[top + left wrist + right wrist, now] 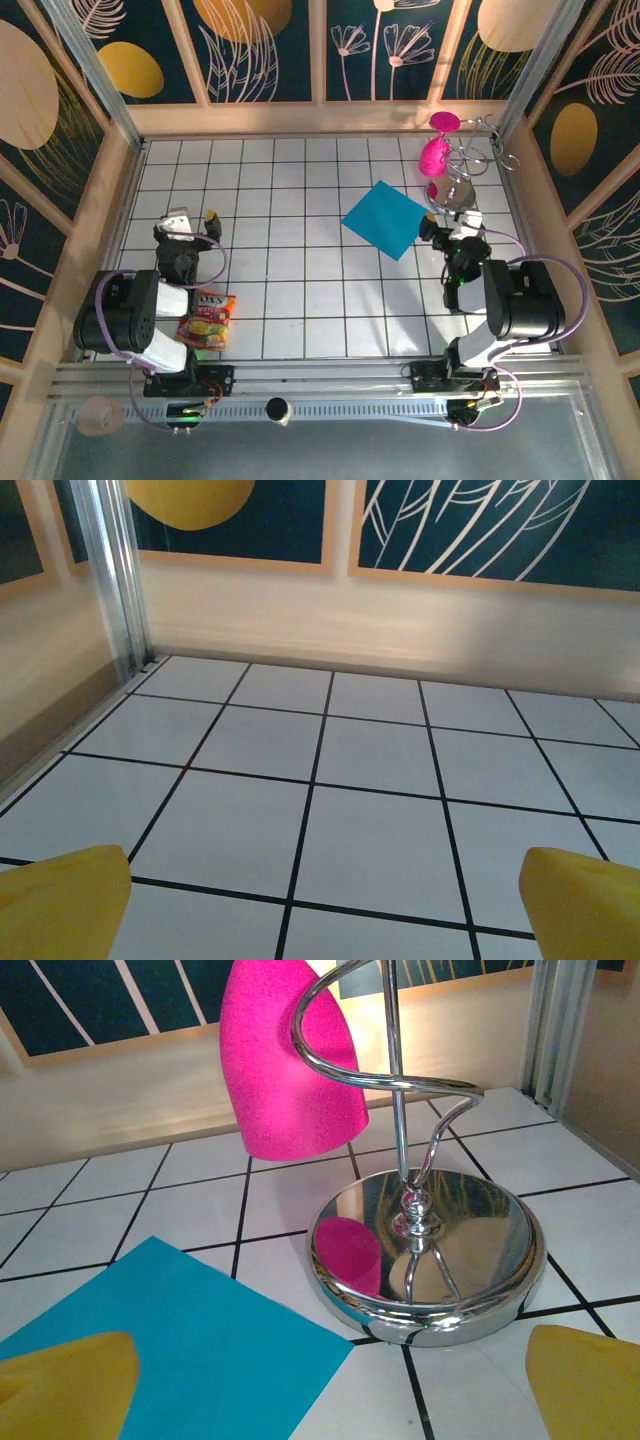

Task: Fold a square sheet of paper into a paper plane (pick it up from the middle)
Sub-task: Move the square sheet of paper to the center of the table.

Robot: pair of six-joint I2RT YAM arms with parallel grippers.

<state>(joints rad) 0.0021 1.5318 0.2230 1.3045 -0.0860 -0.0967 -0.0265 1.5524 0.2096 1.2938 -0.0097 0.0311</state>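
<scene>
While my two arms sit at the near edge of the white tiled table [300, 290], a red-and-yellow snack packet [206, 320] lies just beside my left arm. A bit farther out, my left pincer [195, 220] is spread wide over bare tiles, with nothing in it. My right pincer [448, 224] is spread wide too and holds nothing. Just ahead of it, a little to its left, lies the square sheet of paper [386, 218]. It is blue, flat on the tiles and turned like a diamond, with no folds in it. One corner comes right up beside the shiny round foot of a metal stand [430, 1250]. Pink goblets [437, 155] are at that stand, farther back by the far wall.
</scene>
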